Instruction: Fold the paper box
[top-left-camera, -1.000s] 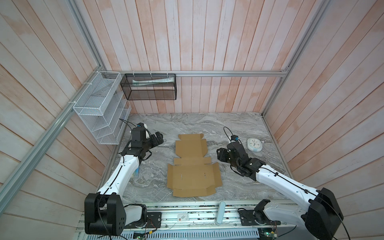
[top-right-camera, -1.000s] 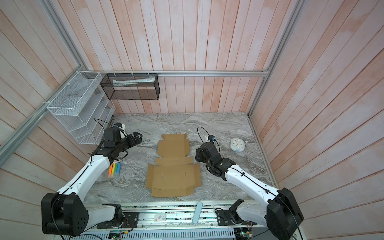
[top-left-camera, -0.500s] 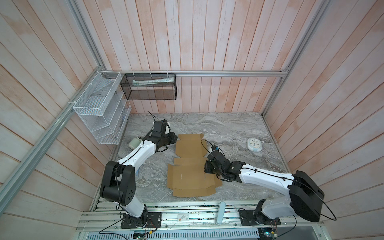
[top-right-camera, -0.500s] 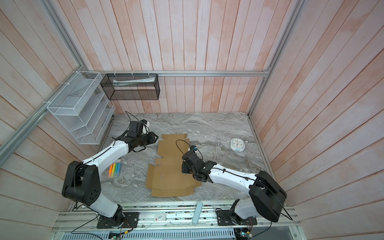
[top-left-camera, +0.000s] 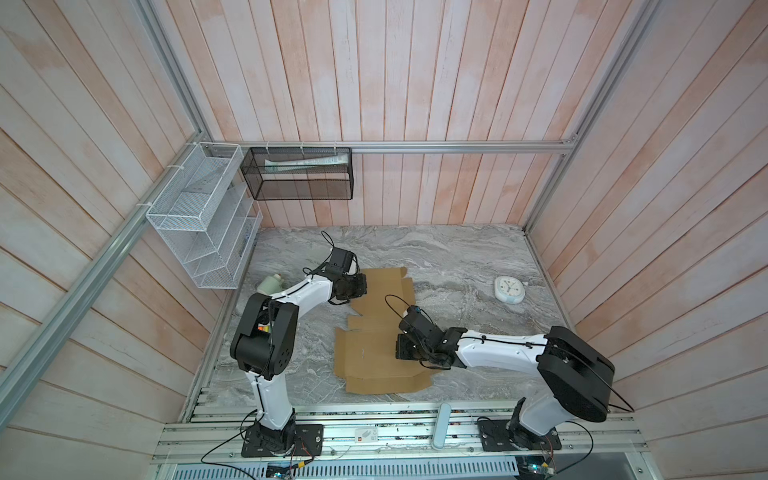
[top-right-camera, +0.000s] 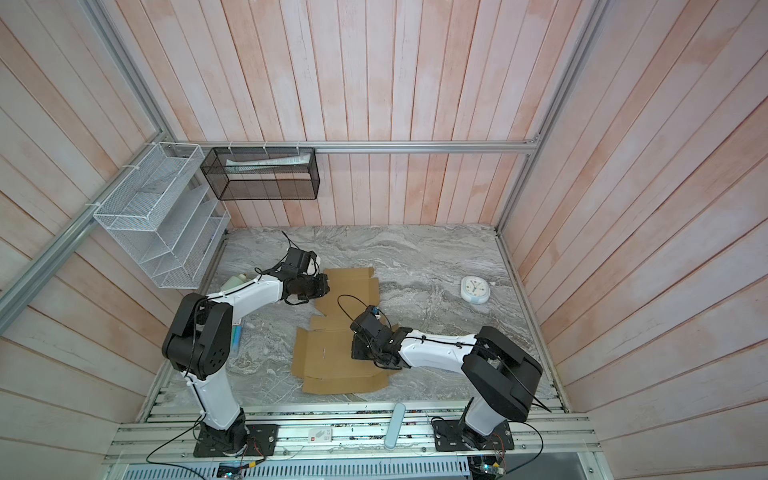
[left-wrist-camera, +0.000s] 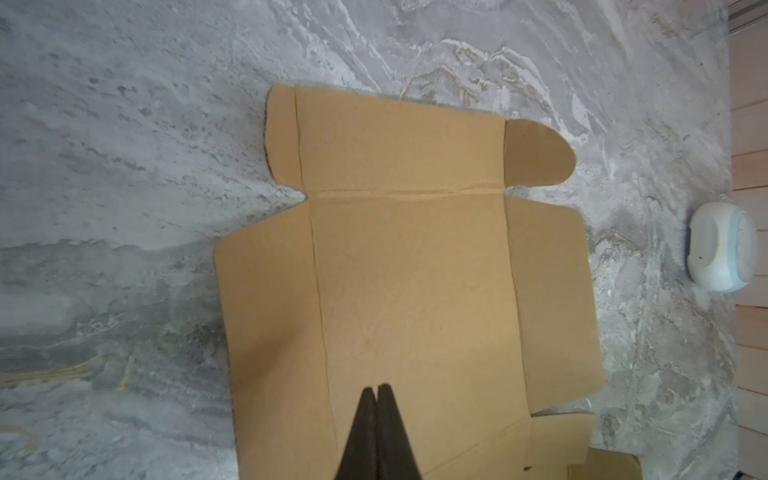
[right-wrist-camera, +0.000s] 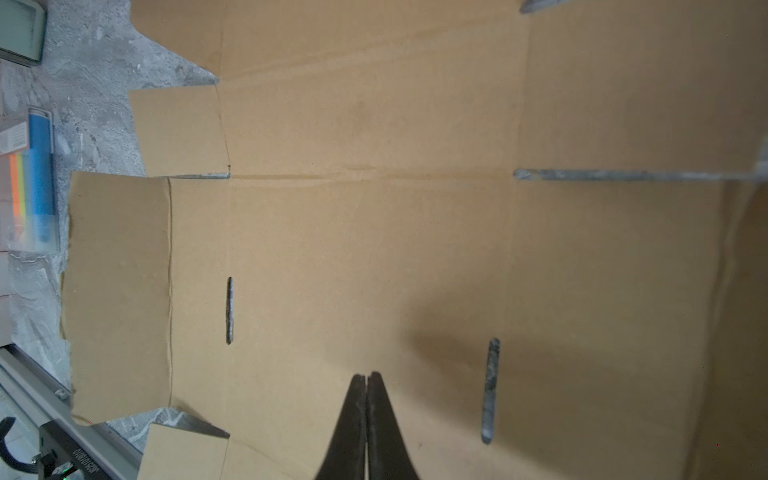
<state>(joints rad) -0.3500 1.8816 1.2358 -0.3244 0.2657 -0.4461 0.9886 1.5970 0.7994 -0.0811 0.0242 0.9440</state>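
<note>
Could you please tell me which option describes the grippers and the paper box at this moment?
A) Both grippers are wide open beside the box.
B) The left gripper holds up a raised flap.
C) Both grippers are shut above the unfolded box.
C: the wrist views show the left gripper and the right gripper with their fingers pressed together over the paper box, which lies unfolded with nothing gripped.

One paper box (top-left-camera: 365, 365). Two grippers: the left gripper (left-wrist-camera: 377, 388) and the right gripper (right-wrist-camera: 366, 376). One white clock (top-left-camera: 509, 289) at two o'clock from the box, one pale bottle (top-left-camera: 270, 284) at ten o'clock. Two wall baskets: one white wire basket (top-left-camera: 199, 216) at ten o'clock, one black mesh basket (top-left-camera: 297, 174) at eleven.
</note>
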